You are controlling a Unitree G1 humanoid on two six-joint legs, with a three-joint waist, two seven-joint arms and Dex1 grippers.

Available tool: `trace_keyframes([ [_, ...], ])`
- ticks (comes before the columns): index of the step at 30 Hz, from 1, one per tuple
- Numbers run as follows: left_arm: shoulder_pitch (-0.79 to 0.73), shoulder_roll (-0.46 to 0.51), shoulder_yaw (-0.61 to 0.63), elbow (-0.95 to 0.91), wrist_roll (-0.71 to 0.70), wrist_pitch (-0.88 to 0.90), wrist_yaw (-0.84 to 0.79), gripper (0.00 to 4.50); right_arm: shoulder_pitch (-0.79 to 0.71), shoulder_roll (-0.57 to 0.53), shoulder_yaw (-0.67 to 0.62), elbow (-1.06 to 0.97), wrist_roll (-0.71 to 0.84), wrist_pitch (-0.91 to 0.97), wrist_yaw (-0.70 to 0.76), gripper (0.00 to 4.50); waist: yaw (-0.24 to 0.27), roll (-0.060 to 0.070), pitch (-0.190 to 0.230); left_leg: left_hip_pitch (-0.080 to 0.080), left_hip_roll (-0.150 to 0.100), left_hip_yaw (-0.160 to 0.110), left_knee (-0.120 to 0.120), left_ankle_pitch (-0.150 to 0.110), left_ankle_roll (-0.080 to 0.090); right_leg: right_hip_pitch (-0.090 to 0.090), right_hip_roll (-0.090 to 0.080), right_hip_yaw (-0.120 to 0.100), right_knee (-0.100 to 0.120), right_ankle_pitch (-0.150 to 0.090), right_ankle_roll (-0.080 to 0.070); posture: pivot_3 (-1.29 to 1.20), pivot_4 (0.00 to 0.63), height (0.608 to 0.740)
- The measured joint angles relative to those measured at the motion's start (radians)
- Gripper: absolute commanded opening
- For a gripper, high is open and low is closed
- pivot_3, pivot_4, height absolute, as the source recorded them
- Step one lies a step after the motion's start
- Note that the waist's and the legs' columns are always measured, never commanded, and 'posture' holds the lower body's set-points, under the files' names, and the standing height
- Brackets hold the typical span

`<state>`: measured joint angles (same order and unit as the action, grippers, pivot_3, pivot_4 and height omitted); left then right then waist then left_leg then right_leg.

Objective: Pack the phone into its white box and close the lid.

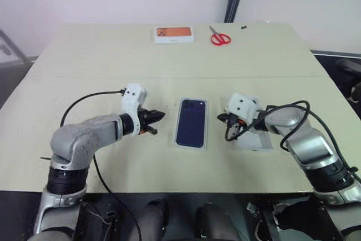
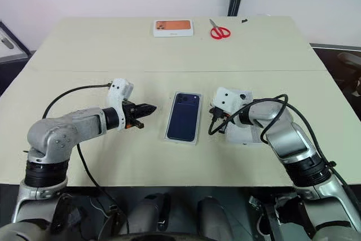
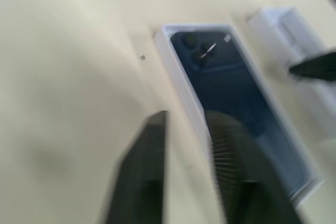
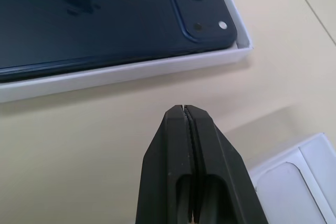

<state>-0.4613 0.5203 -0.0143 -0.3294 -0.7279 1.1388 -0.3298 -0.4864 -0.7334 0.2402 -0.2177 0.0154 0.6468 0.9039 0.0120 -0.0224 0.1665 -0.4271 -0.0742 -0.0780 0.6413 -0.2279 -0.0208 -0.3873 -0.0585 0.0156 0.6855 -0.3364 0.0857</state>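
Right wrist view shows the phone (image 4: 94,14) already seated in the white box (image 4: 121,69) at the table's (image 1: 84,55) middle, with the lid (image 2: 243,134) lying inside-up under the right arm. Next, I judge, the lid wants gripping by an edge, flipping and lowering squarely. The right hand (image 4: 185,109) hovers pressed together beside the box; the left hand (image 1: 159,116), empty, points at the box, its black fingers nearly closed.

beige table (image 2: 84,55) with white box (image 2: 167,134), lid (image 2: 248,134) apparently inside-up, orange-printed box (image 2: 173,27), red scissors (image 2: 219,31)
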Motion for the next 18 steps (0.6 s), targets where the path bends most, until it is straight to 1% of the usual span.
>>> trace_keyframes([
  [1, 0.004, 0.047, -0.069, -0.002, 0.051, -0.050, -0.042, 0.59, -0.008, 0.000, 0.020, -0.008, -0.009, 0.016, 0.000, 0.00, 0.000, 0.000, 0.000, 0.000, 0.000, 0.000, 0.000, 0.000, 0.000, 0.000, 0.000, 0.000, 0.000, 0.000, 0.000, 0.00, 0.150, 0.740],
  [3, 0.013, 0.090, -0.160, 0.001, 0.131, -0.122, -0.101, 0.59, -0.009, -0.001, 0.051, -0.021, -0.030, 0.032, -0.003, 0.00, 0.001, 0.000, 0.000, 0.000, 0.000, 0.000, 0.000, 0.000, 0.000, 0.000, 0.000, 0.000, -0.001, 0.000, 0.000, 0.00, 0.150, 0.740],
  [7, 0.009, 0.097, -0.286, 0.026, 0.234, -0.212, -0.179, 0.59, -0.017, 0.004, 0.103, -0.024, -0.075, 0.078, -0.032, 0.00, -0.001, 0.000, 0.000, 0.000, 0.000, 0.000, 0.000, 0.000, 0.001, 0.000, -0.001, 0.000, -0.001, 0.000, 0.000, 0.00, 0.150, 0.740],
  [11, -0.033, 0.057, -0.360, 0.063, 0.299, -0.240, -0.225, 0.59, -0.039, 0.016, 0.152, -0.038, -0.112, 0.105, -0.046, 0.00, -0.001, 0.000, 0.000, -0.001, 0.000, 0.000, -0.001, -0.001, 0.001, 0.000, -0.001, 0.000, -0.001, 0.000, 0.000, 0.00, 0.150, 0.740],
  [13, -0.046, 0.026, -0.370, 0.081, 0.315, -0.246, -0.236, 0.59, -0.039, 0.019, 0.174, -0.054, -0.120, 0.108, -0.046, 0.00, 0.001, 0.000, 0.000, -0.001, 0.000, 0.000, 0.000, -0.001, 0.002, 0.000, -0.001, 0.000, -0.001, 0.000, 0.000, 0.00, 0.150, 0.740],
  [18, -0.068, -0.060, -0.381, 0.126, 0.362, -0.238, -0.237, 0.59, -0.032, -0.005, 0.173, -0.065, -0.137, 0.129, -0.043, 0.00, 0.003, 0.001, 0.000, -0.001, 0.000, -0.001, 0.004, -0.002, 0.004, 0.002, -0.001, -0.001, 0.000, 0.000, 0.000, 0.00, 0.150, 0.740],
])
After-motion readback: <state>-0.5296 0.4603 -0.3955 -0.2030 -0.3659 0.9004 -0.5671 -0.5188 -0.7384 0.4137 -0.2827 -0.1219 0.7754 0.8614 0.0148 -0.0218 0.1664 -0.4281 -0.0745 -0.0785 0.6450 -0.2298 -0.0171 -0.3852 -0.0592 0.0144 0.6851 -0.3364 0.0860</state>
